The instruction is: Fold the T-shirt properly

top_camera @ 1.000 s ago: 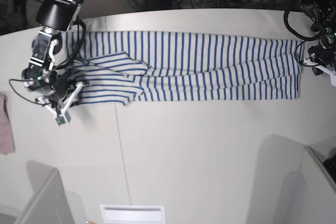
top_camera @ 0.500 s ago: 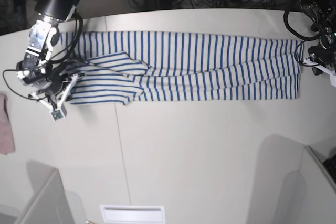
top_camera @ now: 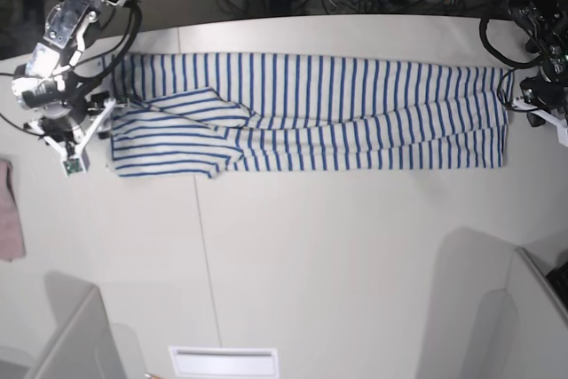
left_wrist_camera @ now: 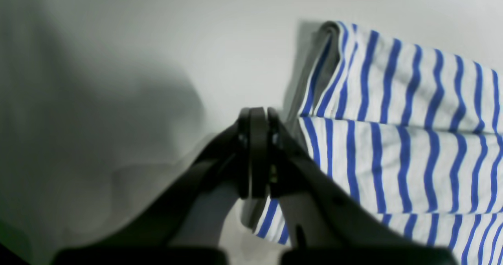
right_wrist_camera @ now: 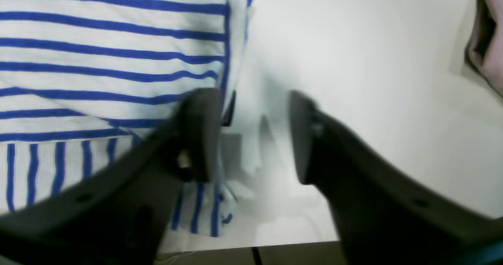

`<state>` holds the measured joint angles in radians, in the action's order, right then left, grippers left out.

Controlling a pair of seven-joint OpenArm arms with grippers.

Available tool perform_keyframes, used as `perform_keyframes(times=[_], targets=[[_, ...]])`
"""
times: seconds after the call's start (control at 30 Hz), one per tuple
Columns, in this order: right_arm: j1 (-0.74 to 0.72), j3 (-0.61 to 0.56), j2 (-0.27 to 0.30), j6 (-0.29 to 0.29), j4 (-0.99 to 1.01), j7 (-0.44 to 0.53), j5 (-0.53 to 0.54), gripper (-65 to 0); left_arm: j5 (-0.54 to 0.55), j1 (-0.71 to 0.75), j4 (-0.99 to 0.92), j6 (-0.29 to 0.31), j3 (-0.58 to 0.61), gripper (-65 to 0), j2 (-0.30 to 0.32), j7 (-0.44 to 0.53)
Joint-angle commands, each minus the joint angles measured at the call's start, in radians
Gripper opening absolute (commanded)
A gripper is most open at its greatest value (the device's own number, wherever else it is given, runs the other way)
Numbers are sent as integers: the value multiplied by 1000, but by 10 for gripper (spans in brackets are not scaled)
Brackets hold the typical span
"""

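Note:
The T-shirt (top_camera: pixel 328 113), white with blue stripes, lies as a long folded strip across the table (top_camera: pixel 337 255), with a sleeve folded over at its left end. In the base view my right gripper (top_camera: pixel 99 123) is at the shirt's left edge. In the right wrist view it (right_wrist_camera: pixel 251 139) is open, one finger over the shirt's (right_wrist_camera: pixel 110 61) edge, the other over bare table. My left gripper (top_camera: pixel 522 102) is at the shirt's right end. In the left wrist view it (left_wrist_camera: pixel 257 151) is shut with no cloth showing between the fingers, just beside the folded edge (left_wrist_camera: pixel 393 139).
A pink cloth (top_camera: pixel 9 210) lies at the table's left edge; it also shows in the right wrist view (right_wrist_camera: pixel 487 41). Grey bin walls stand at the front left (top_camera: pixel 80 343) and front right (top_camera: pixel 532 308). A white slot (top_camera: pixel 224 361) sits at the front edge.
My right arm has moved up and outward, off the folded sleeve to the shirt's left edge. The sleeve lies flatter. The left arm has not moved.

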<state>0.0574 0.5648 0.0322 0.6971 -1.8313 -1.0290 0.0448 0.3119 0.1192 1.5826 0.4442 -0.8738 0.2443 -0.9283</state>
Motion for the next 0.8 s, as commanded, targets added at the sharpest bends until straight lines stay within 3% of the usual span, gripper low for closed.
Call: perform_keyframes(times=[0.0, 0.13, 0.2, 0.27, 0.47, 0.77], targets=[[-8, 1, 10, 1, -11, 9, 10, -345, 5, -6, 14, -3, -5, -650, 20, 19], [5, -1, -18, 1, -8, 5, 11, -489, 5, -6, 14, -3, -5, -650, 19, 19], [5, -1, -27, 1, -6, 5, 11, -528, 5, -6, 14, -3, -5, -650, 19, 18], [5, -2, -45, 1, -8, 5, 11, -509, 5, -6, 14, -3, -6, -650, 19, 18], [5, -1, -53, 1, -8, 3, 11, -323, 11, 14, 15, -3, -6, -650, 22, 19], [-18, -1, -73, 1, 74, 13, 11, -335, 13, 14, 15, -3, -8, -650, 22, 21]])
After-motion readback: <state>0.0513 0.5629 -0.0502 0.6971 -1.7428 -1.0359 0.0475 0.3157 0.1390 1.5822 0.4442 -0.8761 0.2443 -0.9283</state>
